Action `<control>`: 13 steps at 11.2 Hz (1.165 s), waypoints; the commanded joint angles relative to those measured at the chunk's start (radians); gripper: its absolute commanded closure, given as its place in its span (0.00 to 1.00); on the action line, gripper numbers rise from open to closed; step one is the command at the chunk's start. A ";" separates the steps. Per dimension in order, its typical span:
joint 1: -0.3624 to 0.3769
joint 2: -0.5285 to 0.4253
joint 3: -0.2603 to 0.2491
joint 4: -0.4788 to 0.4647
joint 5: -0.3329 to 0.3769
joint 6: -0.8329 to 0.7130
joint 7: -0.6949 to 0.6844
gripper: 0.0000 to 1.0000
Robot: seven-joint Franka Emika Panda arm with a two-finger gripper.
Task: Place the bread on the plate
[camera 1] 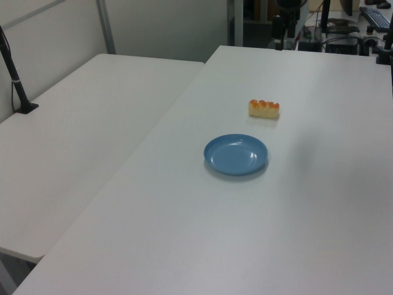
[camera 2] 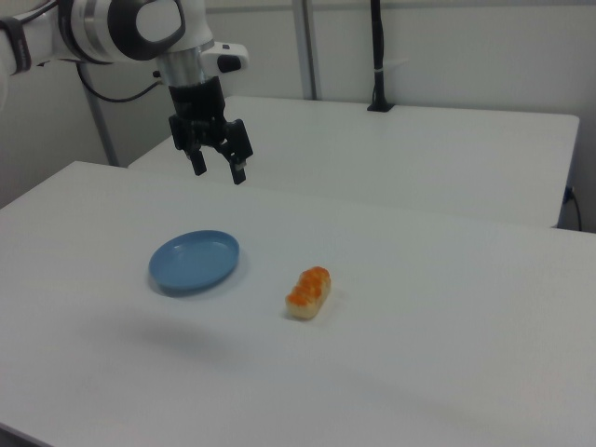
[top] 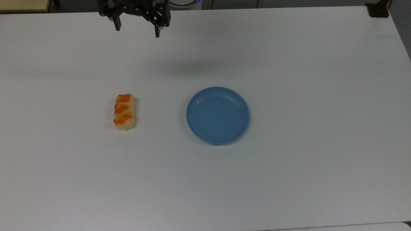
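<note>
- Hovering well above the white surface [top: 289, 64], my hand [top: 137, 29] is showing at the upper edge of the top view, with its two dark fingers [top: 118, 23] pointing downward.
- I am seeing those fingers spread wide apart, gripping nothing and touching nothing; in the right view the hand [camera 2: 216, 168] is hanging in open air below the white arm [camera 2: 130, 28].
- I am finding the bread [top: 124, 111] lying flat on the surface, toward the top view's left, its long axis running up and down in that picture and its orange stripes facing upward.
- I am finding the blue plate [top: 217, 93] sitting upright on the surface, on the top view's right of the bread, apart from it, with bare surface between them and nothing in it.
- In the right view the order is flipping: the plate [camera 2: 196, 279] is lying on the right view's left of the bread [camera 2: 308, 291], and the hand is hanging up over the plate's side of the scene.
- In the left view the bread [camera 1: 264, 109] is sitting beyond the plate [camera 1: 236, 169].
</note>
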 commanded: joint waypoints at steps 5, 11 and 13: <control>0.017 -0.004 0.001 -0.016 -0.017 0.009 0.023 0.00; 0.017 -0.005 0.001 -0.019 -0.018 0.007 0.012 0.00; 0.013 0.022 -0.013 -0.023 -0.020 0.029 -0.018 0.00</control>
